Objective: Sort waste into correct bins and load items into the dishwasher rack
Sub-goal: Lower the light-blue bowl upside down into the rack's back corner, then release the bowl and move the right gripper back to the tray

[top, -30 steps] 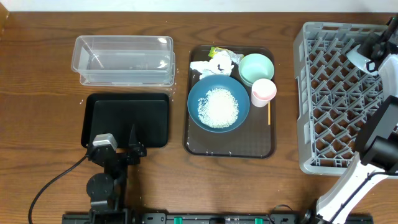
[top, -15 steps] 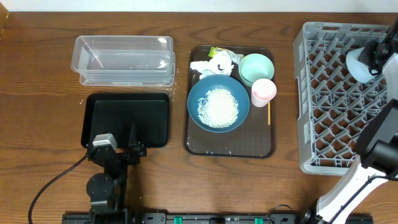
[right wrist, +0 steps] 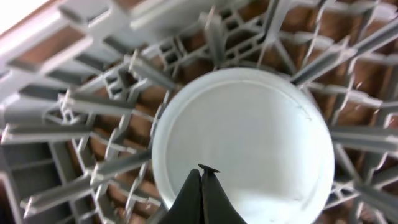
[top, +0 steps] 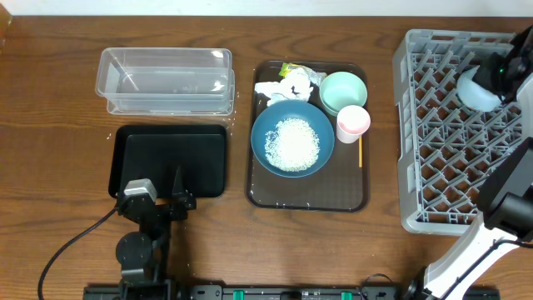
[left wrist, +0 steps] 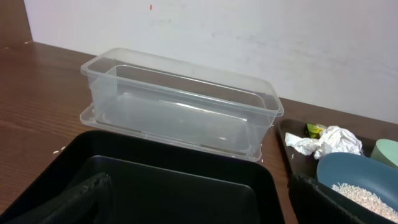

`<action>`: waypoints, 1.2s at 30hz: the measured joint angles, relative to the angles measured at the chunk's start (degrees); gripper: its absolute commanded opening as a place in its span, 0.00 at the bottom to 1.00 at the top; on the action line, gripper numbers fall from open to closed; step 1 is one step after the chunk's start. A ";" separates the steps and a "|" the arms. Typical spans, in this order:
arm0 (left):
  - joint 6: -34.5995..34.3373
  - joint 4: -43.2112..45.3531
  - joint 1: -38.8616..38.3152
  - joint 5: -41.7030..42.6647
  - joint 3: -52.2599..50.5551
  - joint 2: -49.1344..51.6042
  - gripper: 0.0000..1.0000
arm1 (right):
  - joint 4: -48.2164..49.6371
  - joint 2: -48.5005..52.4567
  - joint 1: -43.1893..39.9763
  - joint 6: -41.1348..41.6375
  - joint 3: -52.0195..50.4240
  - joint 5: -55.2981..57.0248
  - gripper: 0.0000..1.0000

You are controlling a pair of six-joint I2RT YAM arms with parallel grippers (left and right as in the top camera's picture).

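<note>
Firmly pressed together, the right gripper's (right wrist: 202, 171) jaws point at the white bowl (right wrist: 249, 143), which lies among the pegs in the far right part of the dishwasher rack (top: 433, 167); whether they touch it is unclear. The left gripper's (left wrist: 199, 199) jaws stand wide apart at the near edge of the black tray (top: 166, 154), with the clear tub (top: 165, 79) just beyond. On the brown serving tray (top: 308, 196) between bins and rack rest the deep-blue dish (top: 260, 137) holding rice (top: 291, 143), the mint-green bowl (top: 343, 90), pink cup (top: 353, 122), stick (top: 360, 152), tissue (top: 291, 83) and wrapper (top: 287, 68).
</note>
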 measured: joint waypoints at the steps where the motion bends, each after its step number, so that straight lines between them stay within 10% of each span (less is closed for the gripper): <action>1: 0.00 0.00 0.00 0.00 0.02 0.00 0.92 | -0.26 0.00 0.00 0.00 0.00 -0.24 0.01; 12: 0.00 0.00 0.00 0.00 0.00 0.00 0.92 | -1.20 -0.61 0.00 0.15 -0.04 -4.42 0.05; 14: 0.02 0.00 0.00 0.00 0.00 0.00 0.92 | -1.33 -1.81 0.00 0.68 -0.28 -8.74 0.18; 17: 0.02 0.00 0.00 0.00 0.00 0.00 0.92 | -0.57 -5.22 0.00 1.14 -0.48 -21.55 0.66; 25: 0.00 0.00 0.00 0.02 0.00 0.00 0.92 | 5.88 -14.40 4.96 1.88 -0.46 -46.84 0.75; 36: 0.00 0.00 0.00 0.00 0.02 0.00 0.92 | -5.33 -14.27 29.03 -0.04 -0.39 -17.51 0.86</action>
